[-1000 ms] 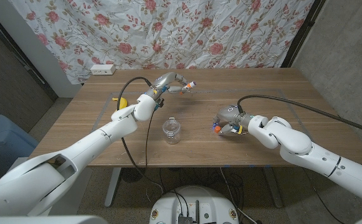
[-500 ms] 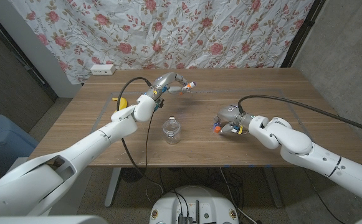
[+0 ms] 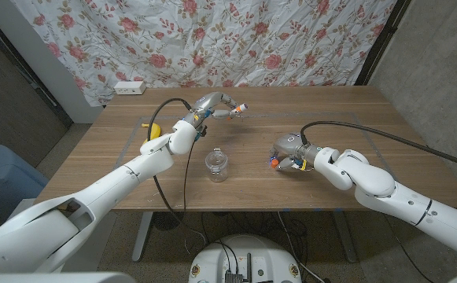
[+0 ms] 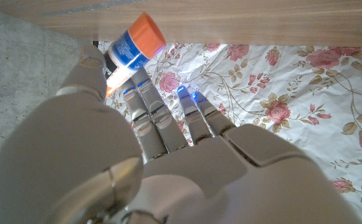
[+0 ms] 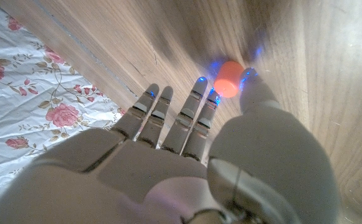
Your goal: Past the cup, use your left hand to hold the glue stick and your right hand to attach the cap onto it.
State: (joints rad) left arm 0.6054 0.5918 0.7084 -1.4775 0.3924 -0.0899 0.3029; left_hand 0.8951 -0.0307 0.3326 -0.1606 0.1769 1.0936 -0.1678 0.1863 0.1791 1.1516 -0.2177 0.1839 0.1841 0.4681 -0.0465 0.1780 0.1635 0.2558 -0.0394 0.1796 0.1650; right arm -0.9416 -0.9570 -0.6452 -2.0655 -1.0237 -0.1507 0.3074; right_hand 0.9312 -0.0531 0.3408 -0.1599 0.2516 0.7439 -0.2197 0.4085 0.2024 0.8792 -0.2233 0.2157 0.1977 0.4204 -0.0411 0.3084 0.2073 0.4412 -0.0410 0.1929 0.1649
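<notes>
Left hand pinches the blue-labelled, orange-ended glue stick far past the clear plastic cup; right hand, fingers closing in on the small orange cap, should line it up squarely before pushing.

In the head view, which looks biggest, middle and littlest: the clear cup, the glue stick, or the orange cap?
1. Clear cup, biggest.
2. Glue stick, held in the left hand.
3. Orange cap, between the right hand's open fingers, littlest, though partly hidden.

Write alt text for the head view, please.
The left hand holds the glue stick raised beyond the clear cup, while the right hand closes in on the orange cap low over the wooden table.
</notes>
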